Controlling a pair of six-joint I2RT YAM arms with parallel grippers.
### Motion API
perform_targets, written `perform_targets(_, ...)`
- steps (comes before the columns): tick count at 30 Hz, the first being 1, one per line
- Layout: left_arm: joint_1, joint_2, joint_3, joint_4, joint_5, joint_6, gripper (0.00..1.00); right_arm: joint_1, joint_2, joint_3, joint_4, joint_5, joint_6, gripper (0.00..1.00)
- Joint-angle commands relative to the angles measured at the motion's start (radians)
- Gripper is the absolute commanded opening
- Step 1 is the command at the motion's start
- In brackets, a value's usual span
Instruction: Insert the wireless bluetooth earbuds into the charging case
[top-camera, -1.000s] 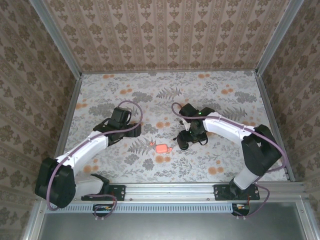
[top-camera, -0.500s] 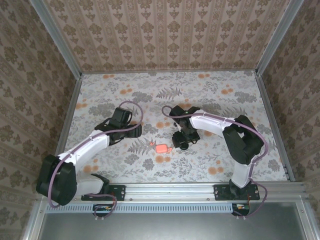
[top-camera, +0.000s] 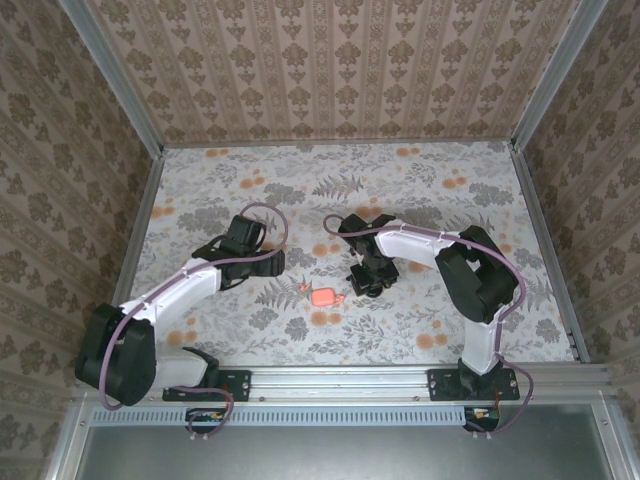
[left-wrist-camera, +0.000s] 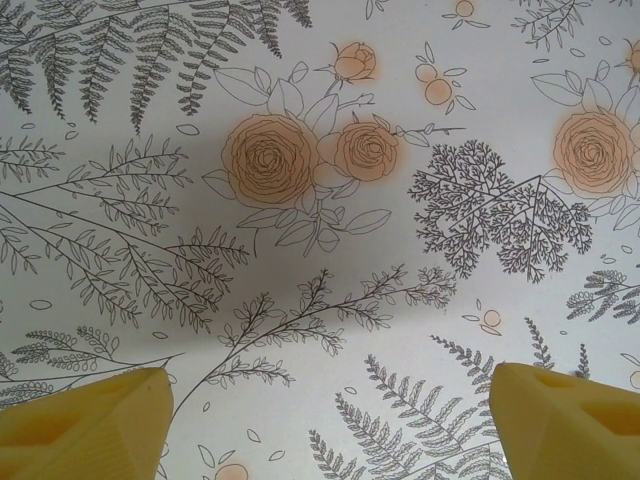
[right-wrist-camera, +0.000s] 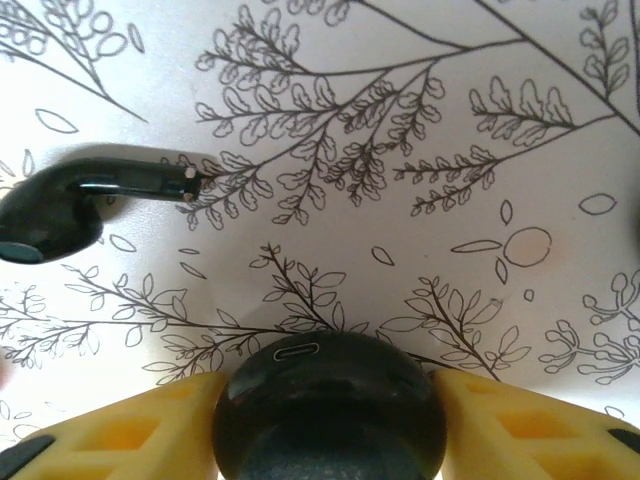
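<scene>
**Right gripper (right-wrist-camera: 328, 388) clamps rounded black charging case; pink object lies alongside**

On the flowered table (top-camera: 420, 185), the right gripper's yellow fingers (right-wrist-camera: 520, 420) press against both sides of the rounded black charging case. One black earbud (right-wrist-camera: 85, 195) lies on its side close by, untouched. The salmon-pink object sits mid-table, just left of that gripper. Farther left, the left gripper (left-wrist-camera: 330, 415) hovers with fingers spread wide, holding nothing.

No text, label, brand mark, number or sign is legible on anything here.
</scene>
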Motion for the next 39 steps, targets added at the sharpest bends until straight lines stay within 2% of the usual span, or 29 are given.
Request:
perform_targets(1, 0.0, -0.003, 0.018, -0.021, 0.03, -0.033, 0.84, 0.003, -0.032, -0.021, 0.01, 0.007, 0.001, 0.51)
perform_targets(10, 0.0, -0.021, 0.087, -0.069, 0.139, -0.071, 0.8, 0.004, -0.271, -0.186, 0.228, 0.02, -0.041, 0.45)
perform_targets(21, -0.002, 0.0, 0.21, -0.132, 0.427, -0.114, 0.66, 0.004, -0.573, -0.396, 0.631, -0.059, -0.186, 0.43)
perform_targets(25, -0.008, -0.012, 0.233, -0.139, 0.488, -0.143, 0.65, 0.009, -0.618, -0.42, 0.699, -0.106, -0.234, 0.42)
perform_targets(31, -0.014, -0.037, 0.265, -0.154, 0.544, -0.175, 0.63, 0.065, -0.65, -0.424, 0.743, -0.107, -0.33, 0.4)
perform_targets(39, -0.023, -0.046, 0.312, -0.172, 0.617, -0.178, 0.61, 0.158, -0.616, -0.399, 0.774, -0.088, -0.407, 0.4)
